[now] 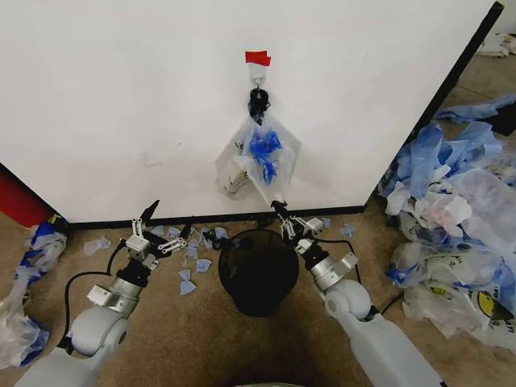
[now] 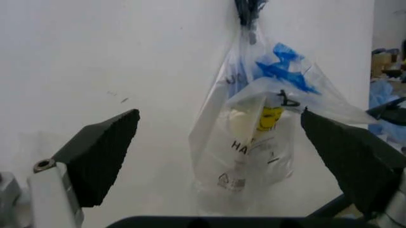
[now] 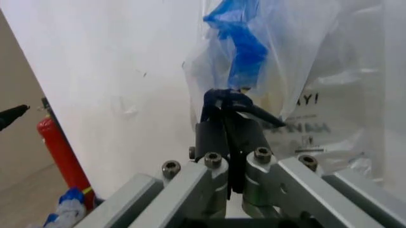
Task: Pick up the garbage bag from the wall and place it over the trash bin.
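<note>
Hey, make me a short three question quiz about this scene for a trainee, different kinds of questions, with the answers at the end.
1. True or false: the garbage bag hangs from a hook on the wall.
2. Which claw is shut? A) left claw B) right claw C) both
3. Fill in: the trash bin stands on the floor between the two ____.

Key: 1 true. 2 B, its fingers are pressed together just below the bag; the left claw is spread wide. 3 arms.
</note>
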Available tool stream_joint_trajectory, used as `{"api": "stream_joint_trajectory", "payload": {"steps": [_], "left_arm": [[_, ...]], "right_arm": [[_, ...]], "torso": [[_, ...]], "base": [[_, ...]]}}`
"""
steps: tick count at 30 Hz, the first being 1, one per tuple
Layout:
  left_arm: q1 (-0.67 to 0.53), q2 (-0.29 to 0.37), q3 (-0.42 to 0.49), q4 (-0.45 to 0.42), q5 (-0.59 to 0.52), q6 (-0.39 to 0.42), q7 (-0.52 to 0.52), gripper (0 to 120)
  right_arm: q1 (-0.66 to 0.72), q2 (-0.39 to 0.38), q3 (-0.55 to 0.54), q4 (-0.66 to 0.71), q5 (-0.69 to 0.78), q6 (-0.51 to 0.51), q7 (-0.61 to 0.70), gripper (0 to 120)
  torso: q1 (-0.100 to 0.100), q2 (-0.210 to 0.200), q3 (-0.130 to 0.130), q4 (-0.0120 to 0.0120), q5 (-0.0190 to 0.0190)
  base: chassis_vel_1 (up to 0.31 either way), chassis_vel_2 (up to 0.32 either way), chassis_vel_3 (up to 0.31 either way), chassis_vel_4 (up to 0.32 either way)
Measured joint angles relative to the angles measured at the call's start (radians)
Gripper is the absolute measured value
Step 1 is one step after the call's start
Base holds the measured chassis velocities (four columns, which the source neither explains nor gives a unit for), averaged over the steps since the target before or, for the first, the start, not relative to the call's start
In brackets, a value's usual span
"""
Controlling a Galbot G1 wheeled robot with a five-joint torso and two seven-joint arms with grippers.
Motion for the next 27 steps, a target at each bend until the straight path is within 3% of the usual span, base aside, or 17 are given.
{"api": "stream_joint_trajectory", "payload": {"steps": [9, 15, 27], "left_arm": [[-0.131, 0.054, 0.134, 0.031, -0.051, 0.01, -0.008, 100], [-0.337, 0.112, 0.351, 0.081, -0.045, 0.018, -0.022, 100], [-0.642, 0.175, 0.583, 0.112, -0.02, 0.112, -0.082, 100]], "right_arm": [[-0.001, 0.003, 0.007, 0.003, 0.002, -0.002, 0.001, 0], [-0.016, 0.009, 0.021, 0.009, -0.004, -0.002, 0.0, 0], [-0.026, 0.028, 0.039, 0.009, -0.017, -0.003, 0.0, 0]], "torso": [[0.0, 0.0, 0.0, 0.0002, -0.0003], [0.0, 0.0, 0.0, -0.0004, -0.0002], [0.0, 0.0, 0.0, -0.0002, 0.0001]], "base": [[0.0, 0.0, 0.0, 0.0], [0.0, 0.0, 0.0, 0.0], [0.0, 0.0, 0.0, 0.0]]}}
